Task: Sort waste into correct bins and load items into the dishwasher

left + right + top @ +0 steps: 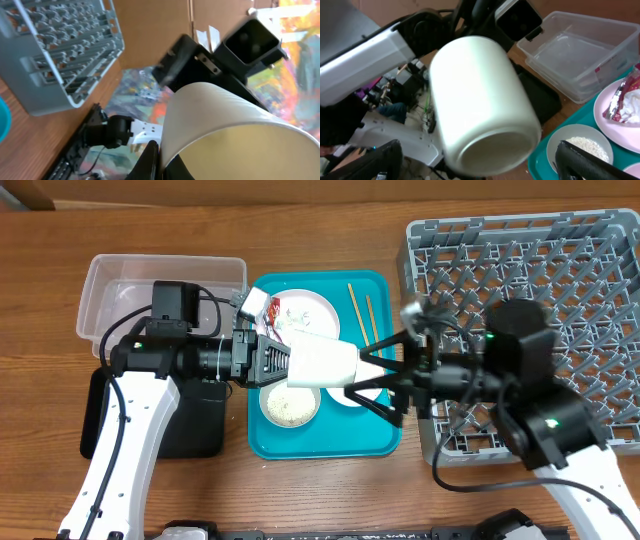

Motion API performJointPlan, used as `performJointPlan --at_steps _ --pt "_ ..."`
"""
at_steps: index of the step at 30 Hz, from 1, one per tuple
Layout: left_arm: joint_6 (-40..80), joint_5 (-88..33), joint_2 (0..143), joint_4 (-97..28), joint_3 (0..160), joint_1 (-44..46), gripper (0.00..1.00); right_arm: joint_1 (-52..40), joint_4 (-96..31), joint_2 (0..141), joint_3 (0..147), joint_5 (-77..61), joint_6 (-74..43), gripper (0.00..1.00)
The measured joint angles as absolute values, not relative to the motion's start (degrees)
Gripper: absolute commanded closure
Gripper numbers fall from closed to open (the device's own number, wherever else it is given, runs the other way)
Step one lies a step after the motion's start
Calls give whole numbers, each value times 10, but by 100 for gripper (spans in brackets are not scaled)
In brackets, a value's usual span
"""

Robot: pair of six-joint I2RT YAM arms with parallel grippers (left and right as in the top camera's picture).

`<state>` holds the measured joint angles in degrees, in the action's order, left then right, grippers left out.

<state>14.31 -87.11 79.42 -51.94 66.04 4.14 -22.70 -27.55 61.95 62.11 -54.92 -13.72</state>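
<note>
Left pincer grips a white cup sideways above the teal tray. The right pincer is spread wide at its base. Releasing early could drop it onto the rice bowl.

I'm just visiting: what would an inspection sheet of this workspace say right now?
Surface: wooden table.
Job's things: cup in mid-air above teal tray; plate with wrapper, rice bowl, chopsticks on tray; rack right; clear tub, black tray left.
Clutter: nothing seen.
Tools: left tool shut on cup's rim; right tool open around its base.
Cables: black loops on both arms.
Surroundings: colourful patterned surface beyond table.
</note>
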Motion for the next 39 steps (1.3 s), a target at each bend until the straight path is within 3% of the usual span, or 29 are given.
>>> performJointPlan --at_steps 3,11,12,14,17,20,23,30,39 --pt "138 -880 794 -520 660 43 96 -241 -241 638 621 -533 -167 12" --pt "132 -883 794 -521 660 45 96 -262 -212 651 622 -544 -192 44" --pt "131 -885 794 -521 660 45 94 -262 -210 651 622 -547 -193 44" --pt "130 -886 794 -521 660 45 74 -259 -209 651 622 -555 -196 46" --pt "129 -880 794 -521 660 46 64 -260 -206 652 622 -559 -195 50" --pt "129 -874 794 -522 660 49 39 -260 -206 651 622 -562 -194 52" --pt "128 -868 794 -521 660 49 28 -257 -207 651 622 -561 -190 52" --pt "123 -802 794 -539 660 49 10 -186 -303 608 623 -503 -179 53" --pt "120 -706 794 -553 660 49 6 -70 -579 506 626 -230 -172 53"
